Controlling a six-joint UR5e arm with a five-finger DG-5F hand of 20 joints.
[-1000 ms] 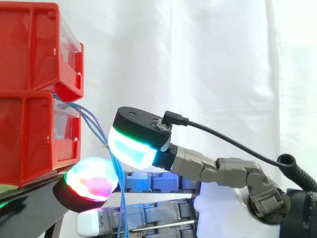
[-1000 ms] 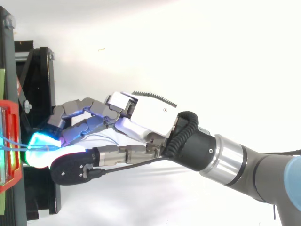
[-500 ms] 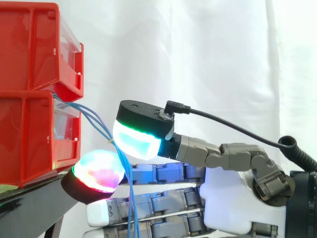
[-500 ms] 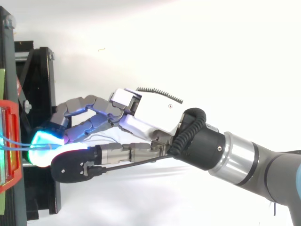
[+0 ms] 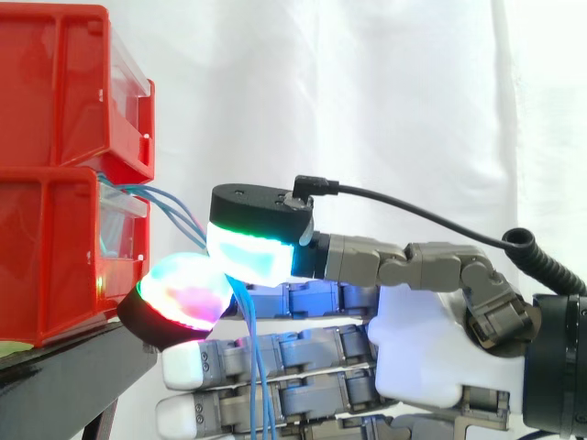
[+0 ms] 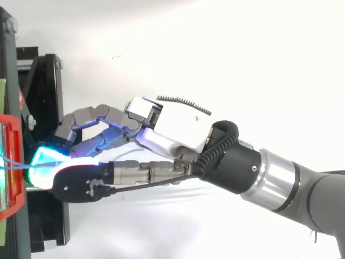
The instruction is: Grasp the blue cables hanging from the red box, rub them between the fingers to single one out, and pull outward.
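Backdrop: white curtain [image 5: 385, 110] behind everything in side view.
Cables: bunch of thin blue cables [image 5: 160, 194], several strands. They leave the top of the lower bin's drawer, run right & down, pass between the thumb pad and a fingertip pad, then hang straight down in front of the other fingers to the bottom edge. In top view they are faint blue lines across the red bin front.
Grip: robot hand [image 5: 431, 353] is closed on the cables. Thumb pad [image 5: 249, 257] (cyan, green rim) sits on top, fingertip pad [image 5: 188, 298] (pink/green/blue) below. The pads touch, w/ the strands pinched between them. Remaining fingers lie below, white tips toward the bins.
Hand pos: just right of the lower bin, w/ the coloured pad close to its front corner. Arm enters from the right; in top view the hand [image 6: 178, 129] reaches left.
Lower bin: lower red plastic bin [image 5: 46, 261] w/ clear drawer front [image 5: 119, 234]. The cables lead into it; other contents can't tell.
Upper bin: upper red plastic bin [image 5: 55, 82] stacked on it, also clear-fronted. Contents can't tell.
Stand: black stand [image 5: 73, 376] under both bins.
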